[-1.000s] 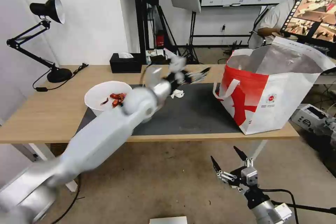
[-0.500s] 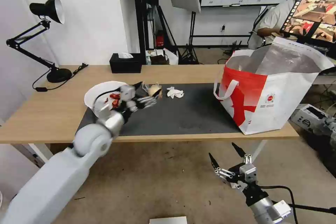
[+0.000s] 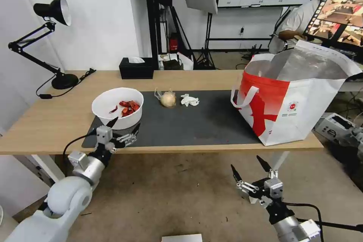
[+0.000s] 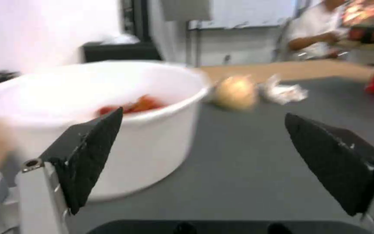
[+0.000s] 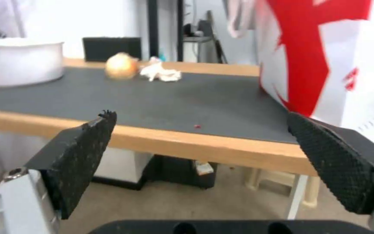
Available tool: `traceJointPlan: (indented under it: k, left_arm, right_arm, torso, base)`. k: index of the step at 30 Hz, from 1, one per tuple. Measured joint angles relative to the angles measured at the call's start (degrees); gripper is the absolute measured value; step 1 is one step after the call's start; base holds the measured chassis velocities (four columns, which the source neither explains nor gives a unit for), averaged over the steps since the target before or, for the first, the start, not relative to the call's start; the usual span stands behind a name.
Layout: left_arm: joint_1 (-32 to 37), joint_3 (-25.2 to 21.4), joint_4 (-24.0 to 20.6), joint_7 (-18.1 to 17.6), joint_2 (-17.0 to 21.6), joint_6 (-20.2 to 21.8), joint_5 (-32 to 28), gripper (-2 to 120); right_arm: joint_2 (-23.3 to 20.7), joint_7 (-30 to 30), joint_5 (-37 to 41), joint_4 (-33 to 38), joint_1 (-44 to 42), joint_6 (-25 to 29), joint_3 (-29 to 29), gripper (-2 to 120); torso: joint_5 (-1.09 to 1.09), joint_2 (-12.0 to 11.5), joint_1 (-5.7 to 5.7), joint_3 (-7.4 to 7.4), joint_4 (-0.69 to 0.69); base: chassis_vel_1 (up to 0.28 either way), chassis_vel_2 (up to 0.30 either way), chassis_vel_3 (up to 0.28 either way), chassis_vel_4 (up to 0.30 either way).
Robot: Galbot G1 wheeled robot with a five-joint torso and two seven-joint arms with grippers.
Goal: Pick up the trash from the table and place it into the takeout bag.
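Note:
A white bowl [image 3: 117, 107] [image 4: 109, 123] [image 5: 18, 61] of red scraps sits on the left part of the dark mat [image 3: 196, 121]. Farther back lie the knotted clear bag with a beige lump [image 3: 166, 98] [image 4: 236, 92] [image 5: 120, 66] and a crumpled white tissue [image 3: 189, 100] [image 4: 282, 92] [image 5: 160, 73]. At the table's [image 3: 49, 121] right end stands the white-and-red takeout bag [image 3: 298, 98] [image 5: 325, 58], mouth open. My left gripper [image 3: 124, 130] [image 4: 204, 159] is open and empty at the table's front edge, just in front of the bowl. Open too, my right gripper [image 3: 251, 169] [image 5: 200, 162] is in front of the table, a little above its top.
A black tissue box [image 3: 136, 67] and a black desk lamp [image 3: 56, 41] stand at the back left. A person sits at a monitor [image 3: 332, 11] behind the bag. The floor in front of the table is bare.
My left arm has swung back from over the middle of the mat to the table's front edge by the bowl, uncovering the knotted bag. The right gripper has barely moved.

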Motion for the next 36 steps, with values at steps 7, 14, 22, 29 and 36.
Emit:
traceJointPlan:
  k: [7, 14, 22, 29, 36]
  left_arm:
    - [7.92, -6.42, -2.41, -1.69, -6.33, 1.53, 7.99, 100]
    - [15.24, -11.67, -3.66, -1.73, -10.39, 0.97, 12.82, 100]
    - [18.42, -13.91, -3.57, -2.85, -14.21, 0.77, 15.54, 100]
    - [20.13, -13.56, -2.90, -2.95, -15.04, 0.45, 16.35, 100]
    - [20.77, -12.66, -2.56, -2.62, -15.42, -0.19, 16.37, 100]
  right_arm:
    - [0.82, 1.99, 1.32, -1.84, 1.16, 1.95, -0.78, 100]
    - [1.15, 2.58, 1.54, -2.66, 1.50, 3.29, -1.11, 100]
    - [1.07, 2.93, 1.58, -2.90, 1.82, 3.38, -1.12, 100]
    - [0.93, 2.98, 1.51, -3.19, 2.07, 3.36, -1.31, 100]
    - [0.92, 2.91, 1.39, -3.34, 1.88, 3.33, -1.37, 100]
  torso:
    - [-0.02, 0.00, 0.00, 0.00, 0.03]
    - [-0.01, 0.00, 0.00, 0.00, 0.03]
    - [-0.02, 0.00, 0.00, 0.00, 0.03]
    - [-0.01, 0.00, 0.00, 0.00, 0.03]
    - [-0.01, -0.01, 0.00, 0.00, 0.03]
  base:
    - [0.000, 0.000, 0.000, 0.000]
    - [0.000, 0.000, 0.000, 0.000]
    - [0.000, 0.000, 0.000, 0.000]
    - [0.000, 0.000, 0.000, 0.000]
    - [0.000, 0.000, 0.000, 0.000]
